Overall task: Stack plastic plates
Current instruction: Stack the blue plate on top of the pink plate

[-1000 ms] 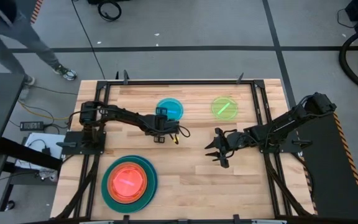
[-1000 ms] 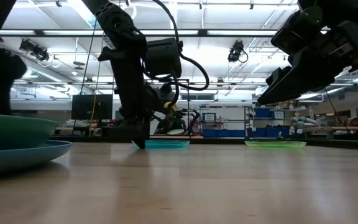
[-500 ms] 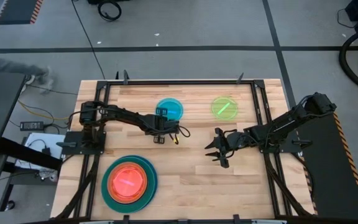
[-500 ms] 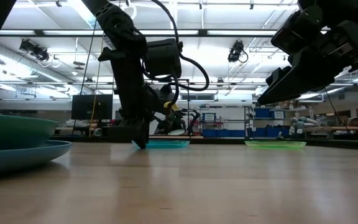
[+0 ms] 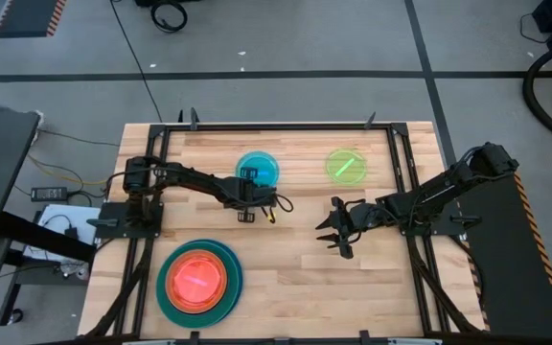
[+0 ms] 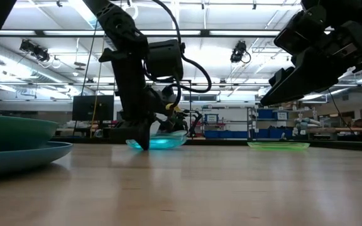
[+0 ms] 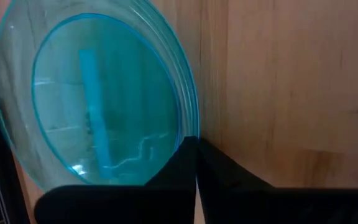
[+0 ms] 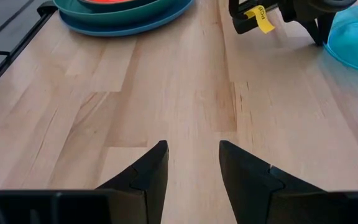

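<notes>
Left gripper [image 5: 248,196] pinching near rim of cyan plate [image 5: 258,170], fingers pressed together on edge; plate tilted, gripped side low, far side lifted off counter [image 5: 286,278]. Right gripper [image 5: 332,231] hovering with fingers spread, holding nothing; lime green plate [image 5: 346,165] flat beyond it. Stack of plates [image 5: 199,280] well apart from left gripper, orange-red on top.

Plates counted: one cyan plate [image 5: 258,169], one lime green plate [image 5: 346,165], one stack [image 5: 198,281] of several plates. Robot arms: two.
</notes>
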Robot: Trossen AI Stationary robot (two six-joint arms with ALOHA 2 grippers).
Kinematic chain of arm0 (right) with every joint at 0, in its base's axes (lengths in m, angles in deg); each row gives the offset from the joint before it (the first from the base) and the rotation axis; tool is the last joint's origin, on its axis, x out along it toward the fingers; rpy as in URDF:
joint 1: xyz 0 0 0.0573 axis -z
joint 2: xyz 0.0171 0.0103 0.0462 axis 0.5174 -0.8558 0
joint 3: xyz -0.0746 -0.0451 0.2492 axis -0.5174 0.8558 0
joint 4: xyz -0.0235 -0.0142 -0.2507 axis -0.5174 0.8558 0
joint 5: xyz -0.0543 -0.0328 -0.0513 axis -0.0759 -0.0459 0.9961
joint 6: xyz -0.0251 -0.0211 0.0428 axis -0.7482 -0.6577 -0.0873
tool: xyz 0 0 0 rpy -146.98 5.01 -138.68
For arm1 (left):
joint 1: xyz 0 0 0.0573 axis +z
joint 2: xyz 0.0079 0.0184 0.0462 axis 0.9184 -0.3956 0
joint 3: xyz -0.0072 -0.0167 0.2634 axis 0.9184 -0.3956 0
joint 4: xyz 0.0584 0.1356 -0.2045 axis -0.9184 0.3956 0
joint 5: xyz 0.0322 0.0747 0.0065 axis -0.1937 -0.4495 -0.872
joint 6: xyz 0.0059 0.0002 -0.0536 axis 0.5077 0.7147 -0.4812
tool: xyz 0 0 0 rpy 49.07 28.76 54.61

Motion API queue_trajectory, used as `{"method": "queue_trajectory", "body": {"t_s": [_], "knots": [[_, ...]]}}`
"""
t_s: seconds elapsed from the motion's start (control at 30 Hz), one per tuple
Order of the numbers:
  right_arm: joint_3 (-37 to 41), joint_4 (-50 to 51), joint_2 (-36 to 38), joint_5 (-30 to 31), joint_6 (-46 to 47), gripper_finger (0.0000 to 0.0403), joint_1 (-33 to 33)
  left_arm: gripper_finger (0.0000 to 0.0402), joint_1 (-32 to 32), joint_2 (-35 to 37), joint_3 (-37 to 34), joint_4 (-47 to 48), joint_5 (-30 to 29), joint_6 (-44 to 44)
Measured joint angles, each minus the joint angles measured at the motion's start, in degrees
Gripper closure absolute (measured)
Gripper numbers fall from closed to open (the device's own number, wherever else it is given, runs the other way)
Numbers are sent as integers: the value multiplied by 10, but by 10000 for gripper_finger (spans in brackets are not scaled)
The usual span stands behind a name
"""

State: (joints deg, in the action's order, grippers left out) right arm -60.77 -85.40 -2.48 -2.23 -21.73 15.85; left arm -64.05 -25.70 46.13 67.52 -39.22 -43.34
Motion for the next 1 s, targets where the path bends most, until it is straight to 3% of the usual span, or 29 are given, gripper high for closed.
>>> {"method": "queue_trajectory", "body": {"t_s": [0.23,0.43,0.6,0.8,1.0], "knots": [[0,-7,0,0,-11,250,2,395,-30,10,24,32,9,-23],[0,-4,0,1,-10,250,5,396,-59,45,44,77,-27,-62],[0,-3,0,1,0,250,4,396,-103,88,72,181,-33,-173],[0,0,0,9,0,250,3,396,-180,127,138,324,73,-362],[0,-9,0,29,-15,250,4,397,-283,133,230,453,90,-519]]}}
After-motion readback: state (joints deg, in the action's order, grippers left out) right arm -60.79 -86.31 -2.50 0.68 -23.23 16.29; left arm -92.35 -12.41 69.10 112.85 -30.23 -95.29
